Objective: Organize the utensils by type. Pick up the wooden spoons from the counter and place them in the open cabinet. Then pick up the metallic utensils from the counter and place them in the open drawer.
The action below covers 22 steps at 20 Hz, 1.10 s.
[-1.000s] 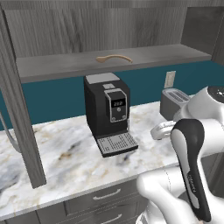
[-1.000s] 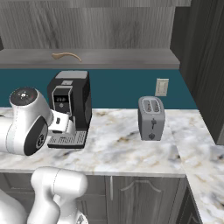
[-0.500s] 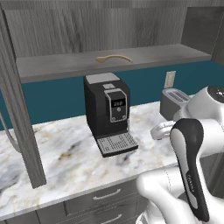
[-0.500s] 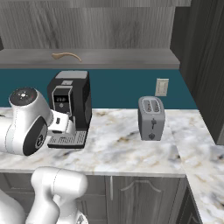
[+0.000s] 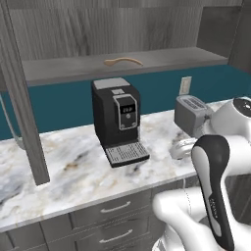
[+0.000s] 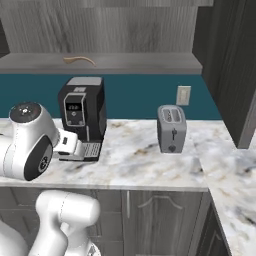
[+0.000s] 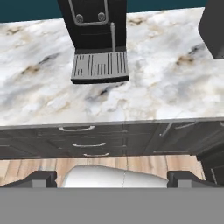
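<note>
One wooden spoon (image 5: 122,61) (image 6: 79,59) lies on the grey shelf of the open cabinet (image 5: 162,59) (image 6: 150,62), above the coffee machine. The marble counter (image 5: 78,171) (image 6: 145,160) (image 7: 166,87) runs below it. My gripper (image 7: 113,179) is open with nothing between its dark fingertips (image 7: 39,179). It hangs in front of the counter's edge and looks down at the machine's drip tray (image 7: 99,66). The metallic utensils and the open drawer are out of view.
A black coffee machine (image 5: 117,120) (image 6: 82,115) stands mid-counter and a silver toaster (image 5: 191,113) (image 6: 171,127) to its right. Shut drawer fronts (image 5: 115,208) (image 7: 76,129) sit under the counter. A tall dark cabinet (image 6: 230,65) closes the right side.
</note>
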Tool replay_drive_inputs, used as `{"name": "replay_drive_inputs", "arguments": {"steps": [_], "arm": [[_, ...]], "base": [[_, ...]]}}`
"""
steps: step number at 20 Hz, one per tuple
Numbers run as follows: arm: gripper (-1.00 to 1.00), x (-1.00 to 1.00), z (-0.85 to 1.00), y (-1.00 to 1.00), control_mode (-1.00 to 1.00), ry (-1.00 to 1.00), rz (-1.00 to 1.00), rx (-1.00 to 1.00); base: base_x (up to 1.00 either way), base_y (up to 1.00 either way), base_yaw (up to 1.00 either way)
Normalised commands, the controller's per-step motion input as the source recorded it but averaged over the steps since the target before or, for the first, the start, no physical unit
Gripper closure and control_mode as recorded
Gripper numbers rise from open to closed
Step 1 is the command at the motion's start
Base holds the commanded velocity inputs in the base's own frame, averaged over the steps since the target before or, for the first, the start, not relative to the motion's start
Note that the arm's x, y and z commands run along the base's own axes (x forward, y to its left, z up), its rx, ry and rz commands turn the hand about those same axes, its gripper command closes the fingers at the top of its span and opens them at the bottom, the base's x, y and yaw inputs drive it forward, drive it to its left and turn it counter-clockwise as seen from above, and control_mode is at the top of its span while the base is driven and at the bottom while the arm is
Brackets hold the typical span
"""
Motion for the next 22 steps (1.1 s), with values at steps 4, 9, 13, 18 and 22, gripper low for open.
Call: {"name": "replay_drive_inputs", "arguments": {"steps": [4,9,13,18,22], "arm": [[-1.00,0.00,0.00,0.00,1.00,0.00,0.00,0.00],[-1.00,0.00,0.00,0.00,1.00,0.00,0.00,0.00],[-1.00,0.00,0.00,0.00,1.00,0.00,0.00,0.00],[-1.00,0.00,0.00,0.00,1.00,0.00,0.00,0.00],[-1.00,0.00,0.00,0.00,1.00,0.00,0.00,0.00]], "base": [[-0.64,0.00,0.00],[-0.51,-0.01,0.31],[-0.42,-0.01,0.73],[-0.36,0.00,1.00],[-0.20,0.00,1.00]]}}
